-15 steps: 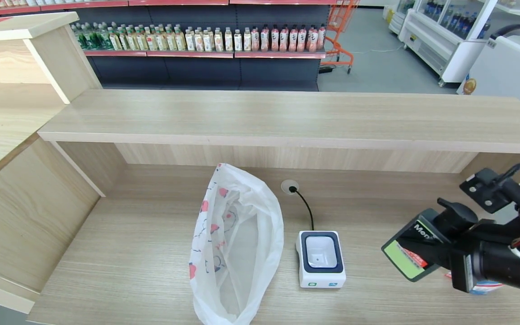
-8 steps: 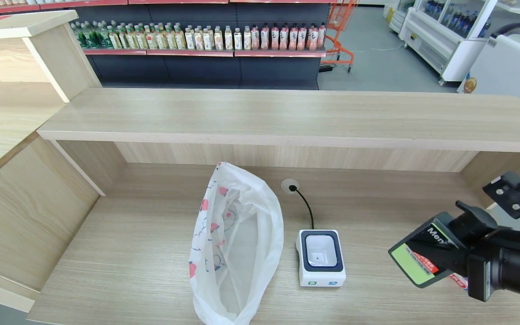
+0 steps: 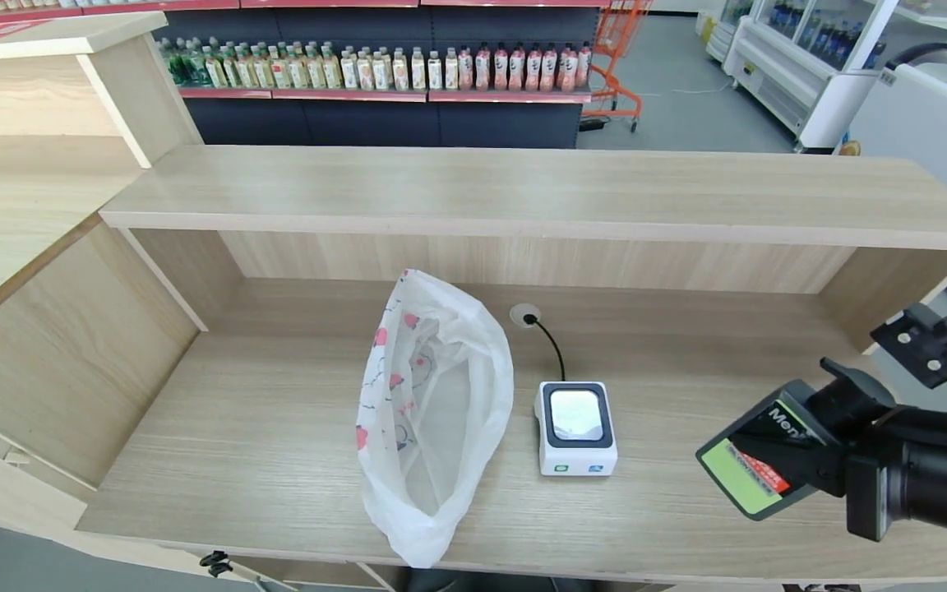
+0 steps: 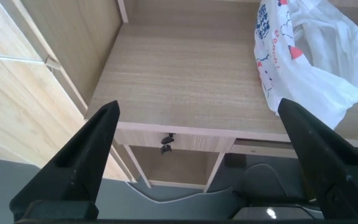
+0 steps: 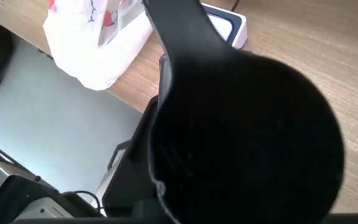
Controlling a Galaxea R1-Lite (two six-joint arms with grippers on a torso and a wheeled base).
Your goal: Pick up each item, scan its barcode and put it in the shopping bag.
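The task looked to be at its early part. The box [image 3: 741, 483] was already lifted, but I judge it was not yet scanned, because it hung well apart from the scanner [image 3: 575, 427], at about 4 o'clock from it. The bag [image 3: 432, 411] lay open just beside the scanner, at its 9 o'clock, and seemed empty as far as its mouth showed. The scan and the bagging were left to do.

The right gripper [image 3: 812, 448] was stretched in from 3 o'clock, nearly level above the counter [image 3: 260, 444], pinching the box with its green face tilted up. The left gripper [image 4: 197, 109] hung before the counter's near edge, fingers spread wide, holding nothing
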